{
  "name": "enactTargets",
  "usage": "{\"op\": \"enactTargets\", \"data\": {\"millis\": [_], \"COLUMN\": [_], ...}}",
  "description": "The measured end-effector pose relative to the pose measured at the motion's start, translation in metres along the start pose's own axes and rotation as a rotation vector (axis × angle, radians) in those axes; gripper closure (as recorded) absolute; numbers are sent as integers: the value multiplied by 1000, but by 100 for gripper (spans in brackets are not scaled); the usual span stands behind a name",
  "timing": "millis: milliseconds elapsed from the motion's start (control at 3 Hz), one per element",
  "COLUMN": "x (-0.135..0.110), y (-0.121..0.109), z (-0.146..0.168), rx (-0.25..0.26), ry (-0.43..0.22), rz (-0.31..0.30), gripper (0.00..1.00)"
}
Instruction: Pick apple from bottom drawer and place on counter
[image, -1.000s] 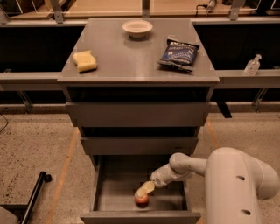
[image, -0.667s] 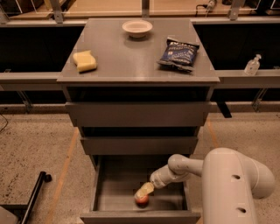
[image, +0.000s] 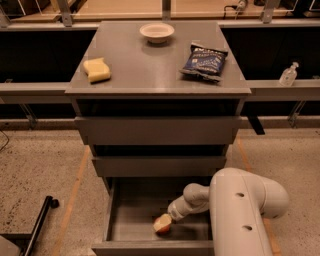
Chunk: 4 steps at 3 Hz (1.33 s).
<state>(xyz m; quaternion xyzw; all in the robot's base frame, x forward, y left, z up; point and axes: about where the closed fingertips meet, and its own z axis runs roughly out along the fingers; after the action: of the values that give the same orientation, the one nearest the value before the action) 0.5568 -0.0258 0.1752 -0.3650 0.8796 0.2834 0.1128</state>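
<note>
A: Item: apple (image: 162, 225). Location?
B: In bottom drawer (image: 131, 220), near its front, against the tool (image: 170, 218), just lower-left of it.
A: Tool grip?
B: Cannot tell. The worktop (image: 150, 70) is straight above, well apart.

Bottom drawer (image: 131, 220), lowest of three grey drawers, stands pulled open, its shallow grey floor exposed. Apple (image: 161, 225), small, round and red-orange, rests on the drawer floor near the middle of the front wall. Gripper (image: 169, 218) lies inside the drawer at the apple's upper right. Surface (image: 150, 67) above is flat, grey and matte.
</note>
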Motion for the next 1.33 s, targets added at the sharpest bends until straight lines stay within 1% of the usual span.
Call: {"op": "enactTargets", "data": {"millis": [333,667,1333], "x": [10,16,14], "y": [-5,-3,1], "z": [34,59,58], "rx": [31,39,41], "ry": [26,33,35], "rz": [42,75,82], "gripper": [0,0,48]}}
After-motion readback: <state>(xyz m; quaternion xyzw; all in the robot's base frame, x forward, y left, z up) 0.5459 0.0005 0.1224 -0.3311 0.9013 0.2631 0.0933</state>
